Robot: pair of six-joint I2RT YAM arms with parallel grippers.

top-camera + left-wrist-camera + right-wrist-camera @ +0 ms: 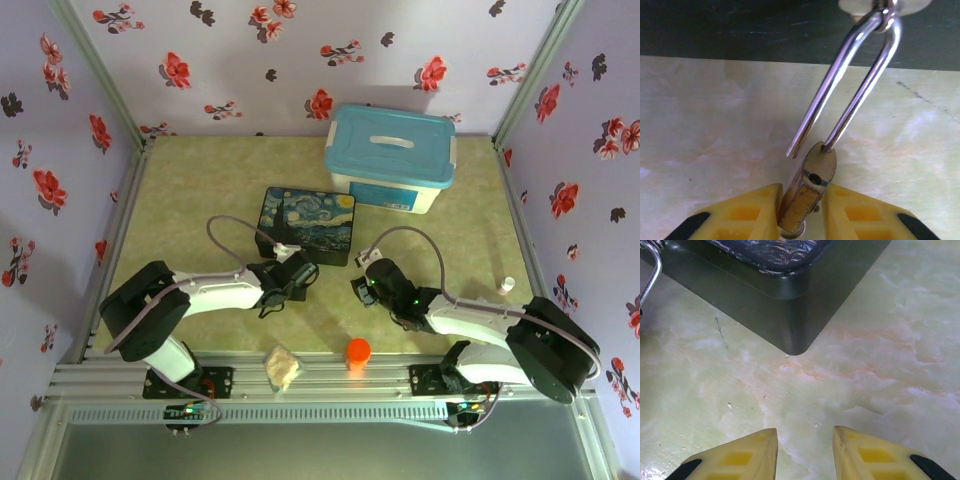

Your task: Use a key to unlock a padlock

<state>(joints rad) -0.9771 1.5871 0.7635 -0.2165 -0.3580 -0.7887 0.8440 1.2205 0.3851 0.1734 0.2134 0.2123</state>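
Left hand [801, 202] clamps padlock [814, 170]; right hand [804, 435] agape, near box [790, 305] corner.

Pairs white links with black cylindrical joints on left arm [212, 290] and right arm [478, 316]. Loops a grey cable [405, 229] over each wrist. Ends in yellow recessed fingers [747, 212] with black outer patches.

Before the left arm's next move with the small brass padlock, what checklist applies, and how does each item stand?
1. Left gripper grip on small brass padlock: ok, shut on its body.
2. Silver U-shaped shackle released: ok, one leg end is out of the body.
3. Shackle free of the clasp on the dark painted box: not ok, it is threaded through.
4. Right gripper open and empty: ok.
5. Thin grey key's place: cannot tell.
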